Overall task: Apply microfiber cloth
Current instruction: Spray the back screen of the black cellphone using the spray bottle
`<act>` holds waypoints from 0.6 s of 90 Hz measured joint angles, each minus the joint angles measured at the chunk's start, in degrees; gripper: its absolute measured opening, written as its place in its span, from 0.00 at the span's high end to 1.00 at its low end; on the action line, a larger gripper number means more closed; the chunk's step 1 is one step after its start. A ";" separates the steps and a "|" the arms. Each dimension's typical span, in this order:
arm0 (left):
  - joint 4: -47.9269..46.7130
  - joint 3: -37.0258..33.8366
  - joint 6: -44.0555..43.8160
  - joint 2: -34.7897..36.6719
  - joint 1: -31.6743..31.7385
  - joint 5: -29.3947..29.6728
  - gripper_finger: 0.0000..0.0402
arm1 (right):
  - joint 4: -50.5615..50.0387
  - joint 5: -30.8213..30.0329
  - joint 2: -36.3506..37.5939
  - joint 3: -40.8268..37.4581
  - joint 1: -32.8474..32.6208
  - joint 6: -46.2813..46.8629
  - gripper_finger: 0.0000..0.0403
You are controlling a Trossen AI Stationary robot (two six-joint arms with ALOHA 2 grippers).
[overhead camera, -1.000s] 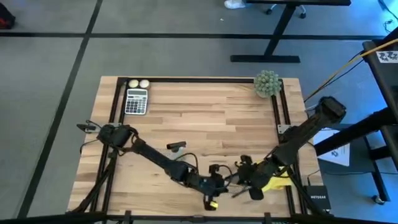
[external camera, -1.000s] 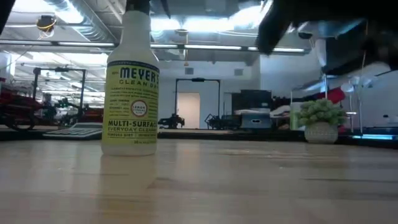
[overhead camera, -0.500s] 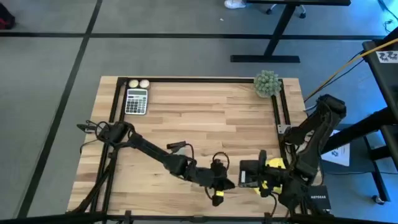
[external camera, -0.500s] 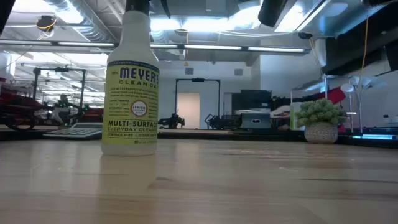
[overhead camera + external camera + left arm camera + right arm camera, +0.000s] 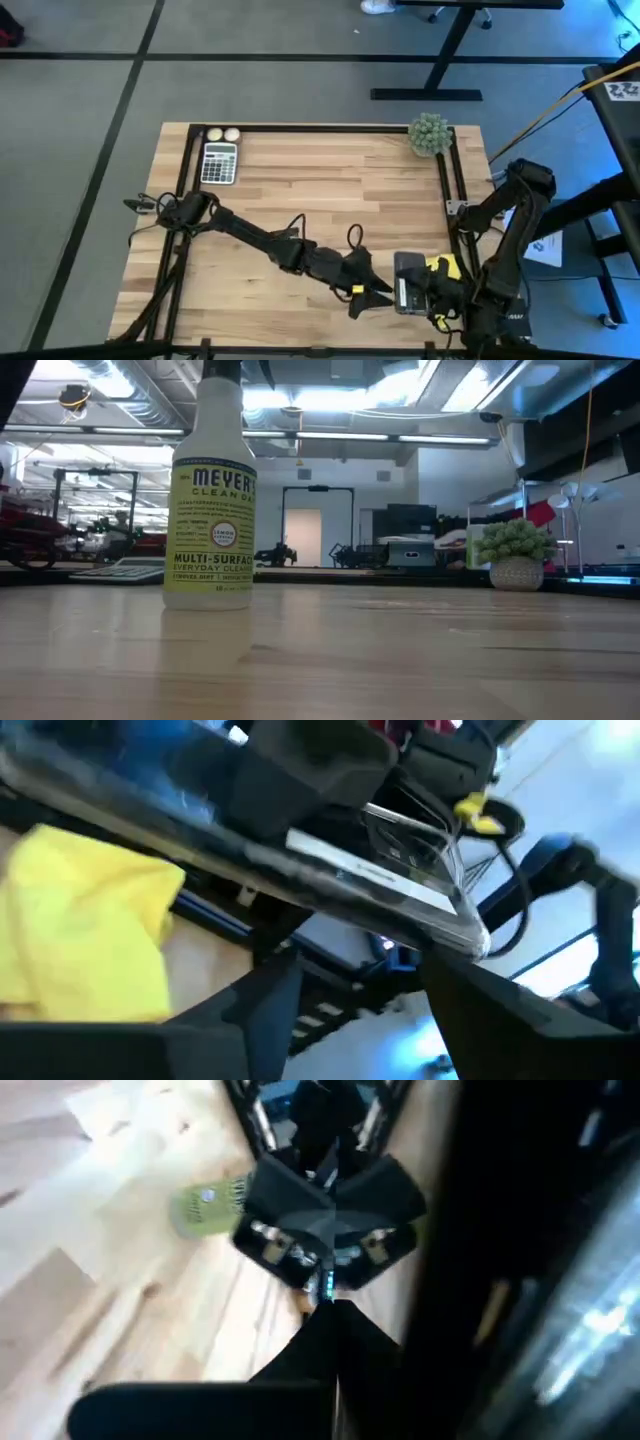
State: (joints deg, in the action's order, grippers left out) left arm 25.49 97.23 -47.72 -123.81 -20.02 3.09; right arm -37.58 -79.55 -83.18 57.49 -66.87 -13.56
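The black phone (image 5: 407, 282) is lifted near the table's near right corner, and my right gripper (image 5: 428, 292) is shut on it from the right. The left wrist view shows the phone (image 5: 400, 885) nearly edge-on, tilted, with the room behind it. The yellow microfiber cloth (image 5: 441, 266) lies bunched on the table just right of the phone, partly under my right arm; it also shows in the left wrist view (image 5: 85, 930). My left gripper (image 5: 378, 296) stands open just left of the phone, its fingers (image 5: 255, 1010) pointing at the phone and touching nothing. My right gripper holds the phone by its right-hand part (image 5: 418, 288), coming in about level from the table's right side. Its wrist hides the place of contact. The phone is clear of the table and tilted, with one face turned up toward the high camera.
A Meyer's spray bottle (image 5: 210, 490) stands on the table under my left arm's span. At the far left are a calculator (image 5: 219, 162) and two pale balls (image 5: 222, 134). A fuzzy green ball plant (image 5: 430, 133) sits at the far right corner. Black rails (image 5: 447, 180) frame the tabletop.
My left gripper has travelled toward the table's right edge and stands close to the phone. My right arm has folded back toward the near right corner, bringing the phone up into view. The cloth now shows farther from the near edge, beside the phone.
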 joint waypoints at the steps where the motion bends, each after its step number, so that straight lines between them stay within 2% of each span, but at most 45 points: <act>1: 0.11 0.00 -0.18 0.00 0.11 -0.01 0.50 | -0.02 -0.32 0.00 0.00 0.00 -0.18 0.97; 24: 1.12 0.00 -5.31 0.02 1.38 -0.47 0.49 | -0.16 -4.07 0.02 0.00 0.02 -5.93 0.97; 54: 5.51 0.04 -5.25 -0.02 1.95 2.82 0.49 | 0.15 -3.78 -0.04 0.00 0.52 -6.68 0.97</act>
State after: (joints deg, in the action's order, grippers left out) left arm 31.00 97.27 -52.97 -123.83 -18.06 5.91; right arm -37.43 -83.33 -83.22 57.49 -66.35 -20.24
